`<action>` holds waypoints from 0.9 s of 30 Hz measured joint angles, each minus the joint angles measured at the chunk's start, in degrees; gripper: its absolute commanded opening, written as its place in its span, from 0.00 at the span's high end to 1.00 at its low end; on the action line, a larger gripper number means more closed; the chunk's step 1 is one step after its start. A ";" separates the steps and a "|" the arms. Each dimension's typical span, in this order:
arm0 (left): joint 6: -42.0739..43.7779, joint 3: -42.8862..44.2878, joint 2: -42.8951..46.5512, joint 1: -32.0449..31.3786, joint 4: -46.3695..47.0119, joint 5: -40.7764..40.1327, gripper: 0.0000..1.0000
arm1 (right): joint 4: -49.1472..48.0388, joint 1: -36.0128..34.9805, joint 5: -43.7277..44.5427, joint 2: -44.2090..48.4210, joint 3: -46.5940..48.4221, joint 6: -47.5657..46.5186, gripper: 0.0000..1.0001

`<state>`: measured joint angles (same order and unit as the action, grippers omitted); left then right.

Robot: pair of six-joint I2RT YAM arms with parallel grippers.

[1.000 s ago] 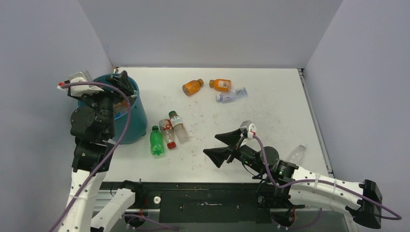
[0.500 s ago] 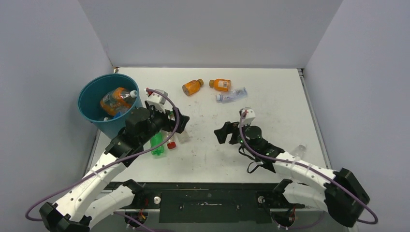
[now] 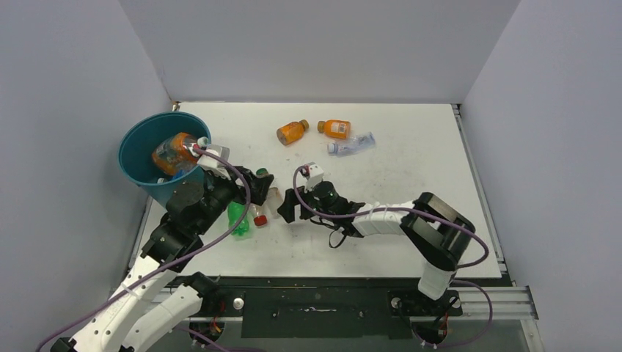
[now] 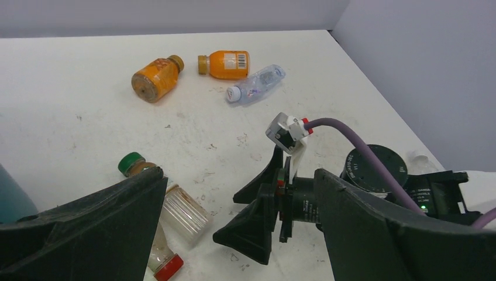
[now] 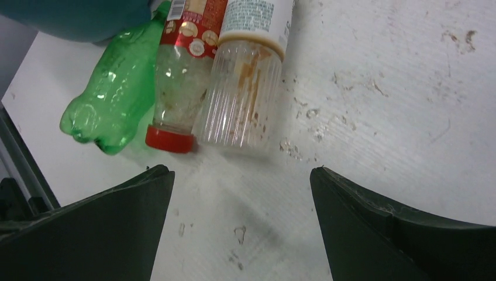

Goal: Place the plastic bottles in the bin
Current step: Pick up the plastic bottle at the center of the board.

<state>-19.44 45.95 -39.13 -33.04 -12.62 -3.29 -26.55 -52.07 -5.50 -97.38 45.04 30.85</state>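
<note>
Seem light, hollow and slick, apt to roll or dent, so best pinched across the belly: three plastic bottles lying side by side just beside the bin, with left gripper and right gripper both gaping empty close by

Teal bin stands upright at the far left, an orange bottle lying inside; green bottle, red-capped clear bottle and ribbed green-capped bottle lie side by side just beside it; two orange brown-capped bottles and a clear white-capped bottle lie farther back.
</note>
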 measured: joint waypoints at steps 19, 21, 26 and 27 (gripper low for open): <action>0.35 -10.67 11.54 0.13 8.50 -7.19 0.04 | -1.20 0.28 -3.17 -21.68 20.52 1.79 0.07; 0.35 -10.67 11.52 0.13 8.59 -7.23 0.04 | -1.16 0.28 -3.13 -21.94 20.76 1.66 0.15; 0.35 -10.67 11.50 0.13 8.61 -7.26 0.04 | -0.81 0.31 -2.64 -22.01 20.57 1.40 0.34; 0.35 -10.67 11.47 0.13 8.61 -7.26 0.04 | -0.96 0.31 -2.47 -22.01 20.31 1.38 0.36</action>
<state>-19.09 35.29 -27.66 -32.91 -4.01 -10.55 -27.51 -51.77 -7.97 -119.39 65.34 32.23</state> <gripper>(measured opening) 0.962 0.710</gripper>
